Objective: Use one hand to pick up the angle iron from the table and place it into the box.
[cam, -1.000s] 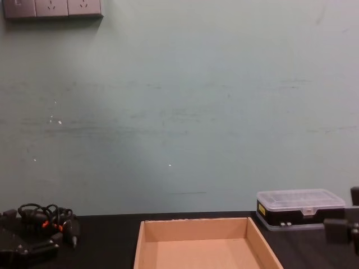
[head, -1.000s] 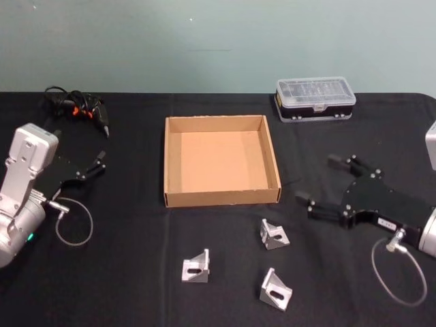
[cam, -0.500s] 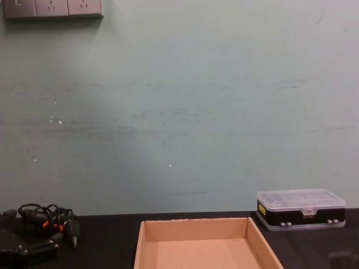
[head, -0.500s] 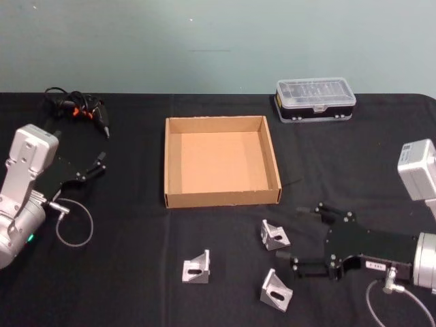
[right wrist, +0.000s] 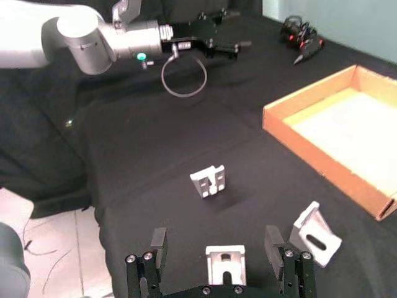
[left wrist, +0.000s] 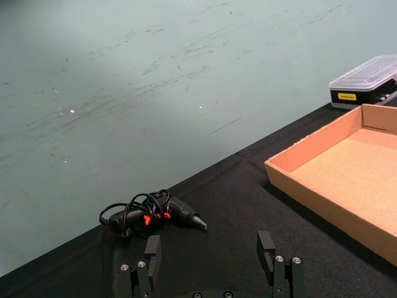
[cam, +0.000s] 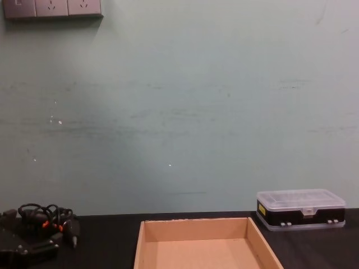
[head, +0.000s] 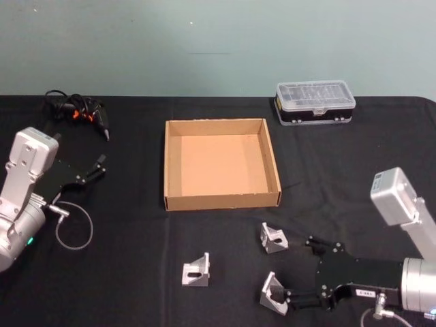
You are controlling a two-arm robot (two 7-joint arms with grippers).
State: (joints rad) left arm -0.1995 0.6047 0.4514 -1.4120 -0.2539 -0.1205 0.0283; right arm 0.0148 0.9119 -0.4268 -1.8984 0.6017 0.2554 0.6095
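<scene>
Angle iron point(head: 274, 291) near the bench's point(head: 136, 272) front edge is now below the open jaws of the right gripper point(head: 297, 269), brought down from beside the box point(head: 221, 201); closing is judged next. Left gripper point(head: 99, 166) is parked open-jawed at the left edge.

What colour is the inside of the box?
Plain brown cardboard; the box shows best in the head view.

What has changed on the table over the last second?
The right gripper moved from beside the box back toward the robot. It now hovers open above the nearest bracket, not yet gripping it. Nothing was picked up or let go. The left gripper, the left bracket, the middle bracket and the box stayed put.
</scene>
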